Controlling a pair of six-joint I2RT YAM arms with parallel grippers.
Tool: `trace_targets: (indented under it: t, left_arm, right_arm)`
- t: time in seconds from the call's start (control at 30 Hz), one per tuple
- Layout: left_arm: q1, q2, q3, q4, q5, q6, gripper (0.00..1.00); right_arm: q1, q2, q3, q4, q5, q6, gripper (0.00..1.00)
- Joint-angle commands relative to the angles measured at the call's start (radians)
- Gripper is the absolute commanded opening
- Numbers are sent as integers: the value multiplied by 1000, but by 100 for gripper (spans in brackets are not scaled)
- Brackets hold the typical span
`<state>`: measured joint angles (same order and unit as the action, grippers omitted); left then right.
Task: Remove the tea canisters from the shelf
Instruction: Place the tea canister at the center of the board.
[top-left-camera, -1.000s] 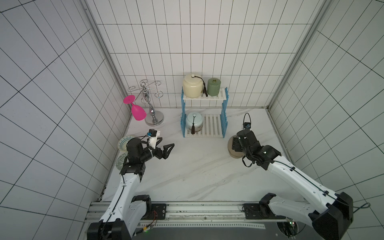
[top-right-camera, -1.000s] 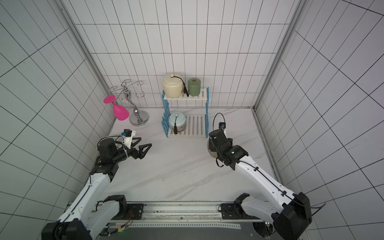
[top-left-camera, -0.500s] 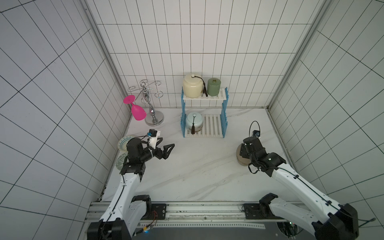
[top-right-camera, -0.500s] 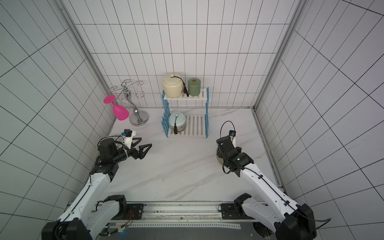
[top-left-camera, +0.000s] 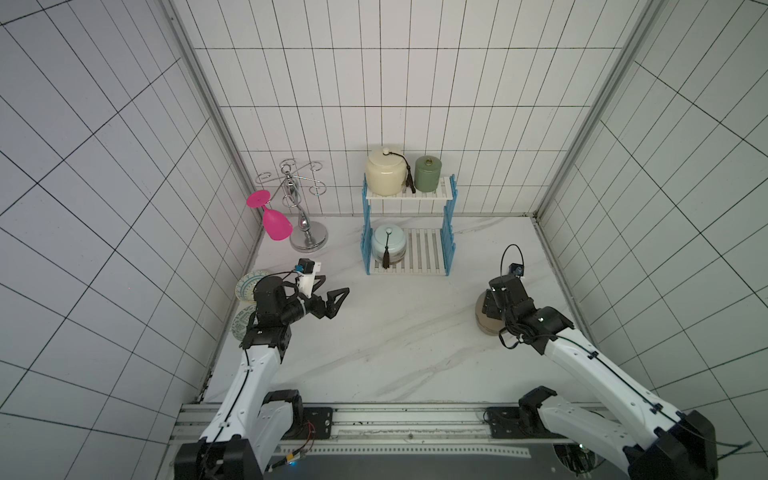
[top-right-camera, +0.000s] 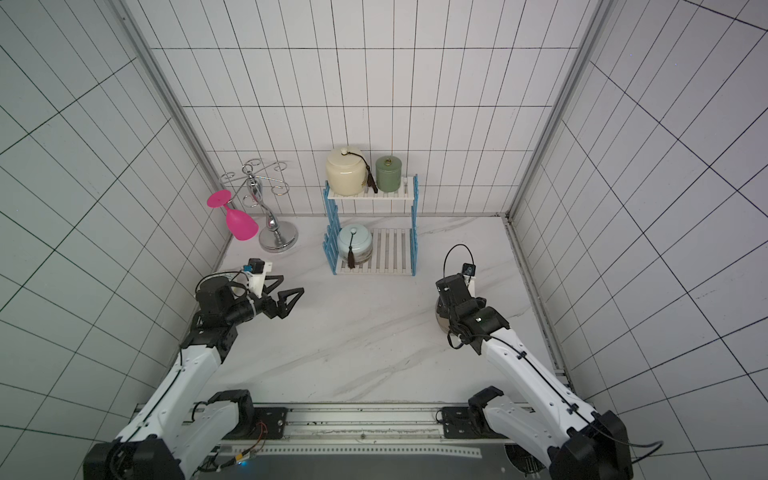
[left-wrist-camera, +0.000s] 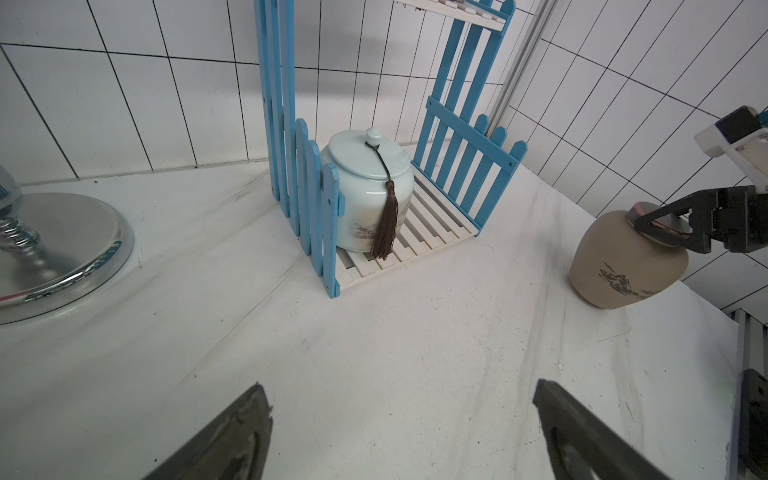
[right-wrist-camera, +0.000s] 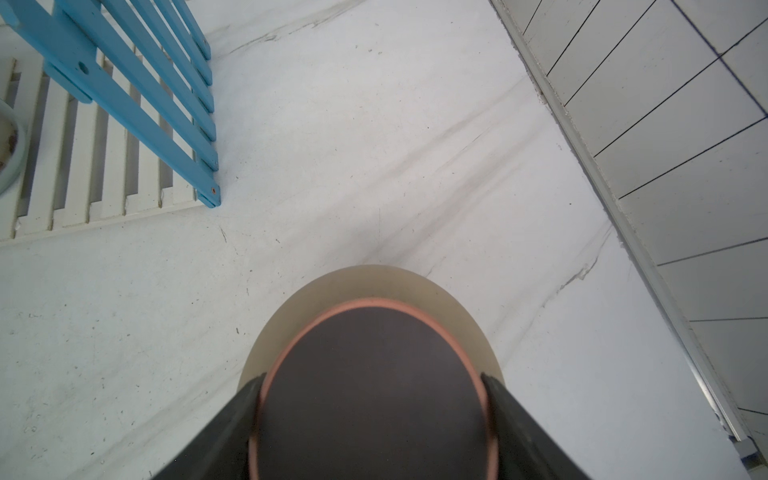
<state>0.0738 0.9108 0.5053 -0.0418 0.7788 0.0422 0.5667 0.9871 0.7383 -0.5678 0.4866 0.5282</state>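
Off the shelf (top-left-camera: 409, 195), on the marble tabletop (top-left-camera: 395, 345) to its right, the tan canister (left-wrist-camera: 623, 257) sits under the right gripper (right-wrist-camera: 372, 378), whose fingers clamp its brown lid; the left gripper (left-wrist-camera: 397, 384) hovers spread wide, well apart.

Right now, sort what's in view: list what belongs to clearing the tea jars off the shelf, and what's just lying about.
Job: shelf; cream jar and green jar on its top board; pale blue jar on its bottom board; tan jar, already off, gripped at the lid by the right hand.
Lying about: pink goblet; chrome cup stand; patterned dishes.
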Motion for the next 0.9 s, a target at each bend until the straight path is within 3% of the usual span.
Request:
trace_targets:
  t: [0.0, 0.13, 0.4, 0.57, 0.87]
  left_arm:
    - [5, 0, -11, 6, 7, -1, 99]
    - [5, -1, -10, 6, 4, -1, 99]
    - [3, -1, -11, 6, 5, -1, 99]
    - [3, 0, -10, 8, 5, -1, 99]
    - [3, -2, -10, 6, 6, -1, 99]
  right_arm:
    - [-6, -24, -11, 63, 45, 8, 47]
    - [-5, -21, -20, 65, 43, 12, 48]
    - [-5, -18, -31, 63, 43, 24, 59]
    - [-5, -15, -17, 47, 55, 27, 78]
    - [-5, -35, 53, 22, 49, -21, 92]
